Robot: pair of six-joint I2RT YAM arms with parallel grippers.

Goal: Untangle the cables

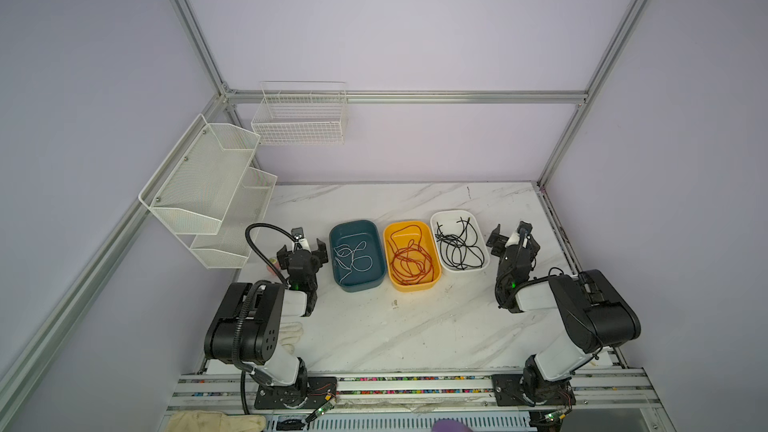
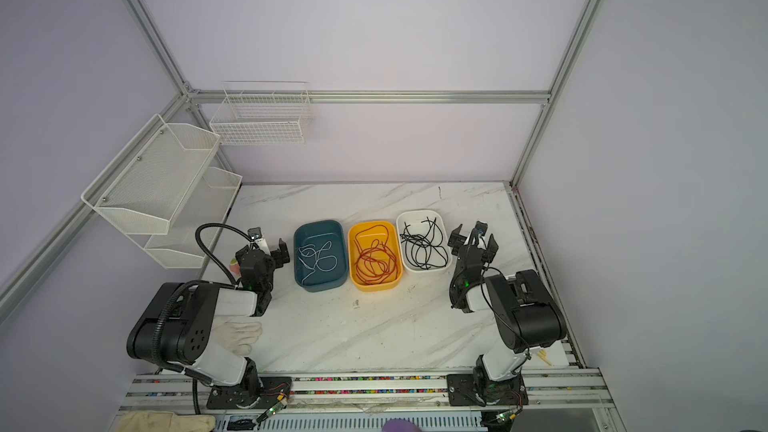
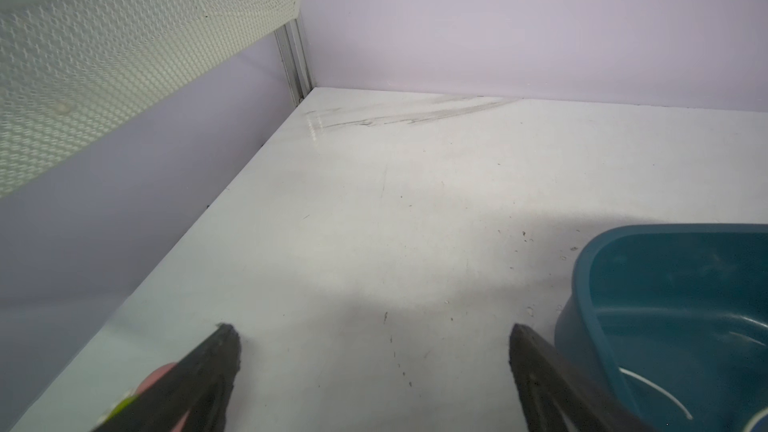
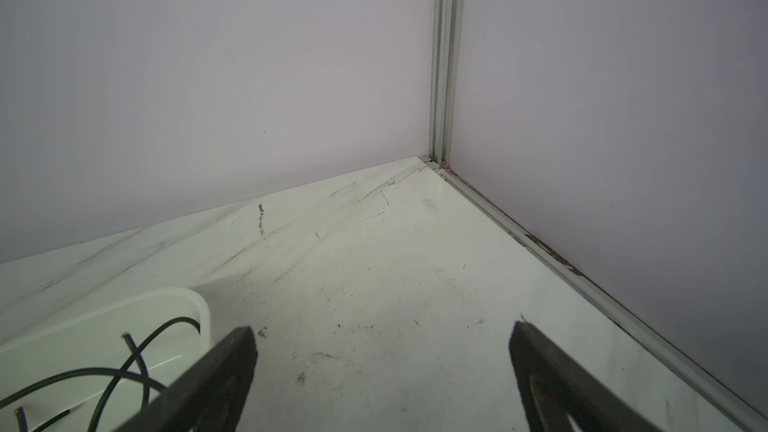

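Observation:
The cables lie sorted in three bins in a row on the marble table. A white cable (image 1: 353, 257) curls in the teal bin (image 1: 361, 286), an orange-brown cable (image 1: 409, 263) in the yellow bin (image 1: 411, 288), and black cables (image 1: 457, 247) in the white bin (image 1: 465, 270). My left gripper (image 1: 302, 245) hovers just left of the teal bin (image 3: 665, 284), open and empty (image 3: 374, 334). My right gripper (image 1: 513, 238) sits just right of the white bin (image 4: 124, 313), open and empty (image 4: 382, 334), with a black cable (image 4: 137, 351) beside one finger.
White mesh shelves (image 1: 208, 184) hang on the left wall, close above my left arm. A wire basket (image 1: 299, 118) is fixed to the back wall. A cloth glove (image 1: 291, 332) lies by the left arm's base. A small pink and green object (image 1: 272, 263) sits behind the left gripper.

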